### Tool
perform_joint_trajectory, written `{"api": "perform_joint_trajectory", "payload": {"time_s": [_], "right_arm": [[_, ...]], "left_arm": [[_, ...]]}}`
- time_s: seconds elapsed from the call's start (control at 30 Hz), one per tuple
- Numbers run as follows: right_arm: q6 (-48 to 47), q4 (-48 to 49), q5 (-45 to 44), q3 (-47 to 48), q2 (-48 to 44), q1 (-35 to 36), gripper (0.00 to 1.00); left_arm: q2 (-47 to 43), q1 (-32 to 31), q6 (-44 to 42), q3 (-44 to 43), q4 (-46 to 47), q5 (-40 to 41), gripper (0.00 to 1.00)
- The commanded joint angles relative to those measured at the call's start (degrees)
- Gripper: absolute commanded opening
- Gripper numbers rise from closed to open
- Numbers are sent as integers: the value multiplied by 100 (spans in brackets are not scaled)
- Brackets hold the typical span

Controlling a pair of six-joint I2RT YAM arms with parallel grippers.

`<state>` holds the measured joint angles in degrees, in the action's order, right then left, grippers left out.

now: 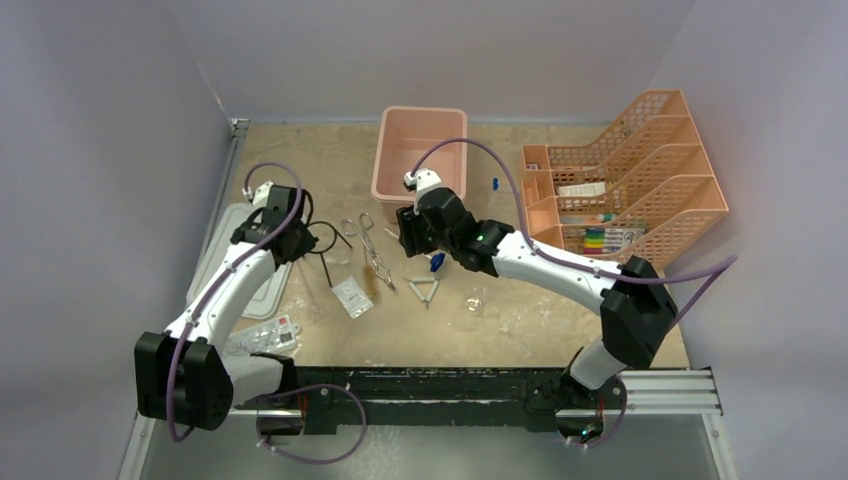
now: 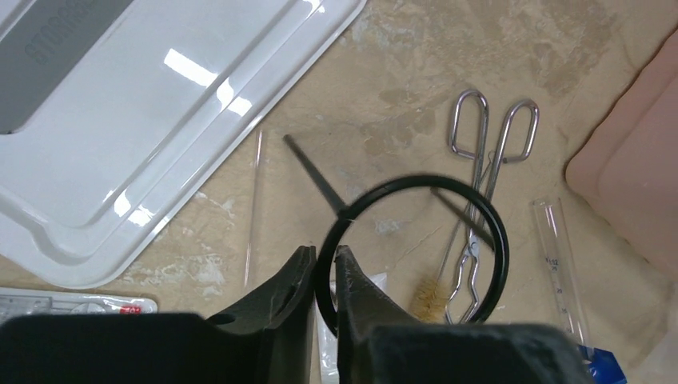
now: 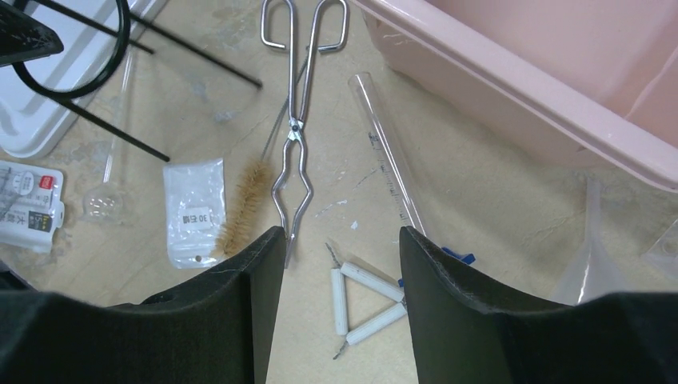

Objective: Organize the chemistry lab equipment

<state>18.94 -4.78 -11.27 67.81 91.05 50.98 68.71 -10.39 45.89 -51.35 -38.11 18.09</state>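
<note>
Tan tabletop (image 1: 560, 335), kit strewn btw lid (image 2: 160, 120) and tub (image 3: 488, 80). L gripper (image 2: 324, 268) jaws pinched together on ring (image 2: 424, 179) rim, close to the stem (image 2: 317, 174) joint, prob. so the stem trails free on the lift. Ring sits just beside lid; stem runs up-left in wrist view, toward lid edge. R gripper (image 3: 340, 264) jaws apart, nothing held, hovering over tongs (image 3: 292, 136) tips & triangle (image 3: 368, 300). Tongs lie lengthwise, loops toward tub.

The black wire ring (image 2: 416, 180), rim pinched in the left gripper (image 2: 325, 252), is toward the desk's left edge, with steel tongs (image 3: 294, 128) flat mid-desk, a brown brush (image 3: 244, 204) touching them, a white packet (image 3: 192, 212) just left, and a white-sleeved triangle (image 3: 340, 300) nearer the front edge.
</note>
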Motion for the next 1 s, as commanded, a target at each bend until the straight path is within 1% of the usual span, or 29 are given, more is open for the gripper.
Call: {"api": "perform_joint_trajectory", "payload": {"time_s": [0.0, 0.03, 0.13, 0.27, 0.5, 0.63, 0.73, 0.83, 0.97], "right_arm": [[85, 210, -135, -47, -280, -9, 57], [50, 212, -133, -55, -307, -9, 57], [-88, 254, -186, -46, -386, -9, 57], [-231, 268, -246, 23, -500, -5, 57], [-365, 329, -501, 101, -799, -18, 57], [-349, 405, -756, 94, -1056, -26, 57], [-336, 451, -961, 132, -1250, -87, 58], [-272, 451, -1078, 211, -1429, -258, 58], [-107, 451, -1007, 259, -1677, -676, 58]], "left_arm": [[-30, 53, -74, -146, 322, 11, 5], [-40, 55, -87, -172, 317, 45, 0], [-38, 55, -198, -290, 262, 109, 0], [-90, 55, -393, -609, 260, -111, 0], [-211, 53, -420, -1591, 48, -543, 0], [-352, 55, -363, -2082, -46, -272, 0], [-420, 55, -474, -2497, 24, -112, 0], [-339, 55, -621, -2881, 344, -573, 0], [124, 55, -657, -3401, 874, -1713, 0]]}}
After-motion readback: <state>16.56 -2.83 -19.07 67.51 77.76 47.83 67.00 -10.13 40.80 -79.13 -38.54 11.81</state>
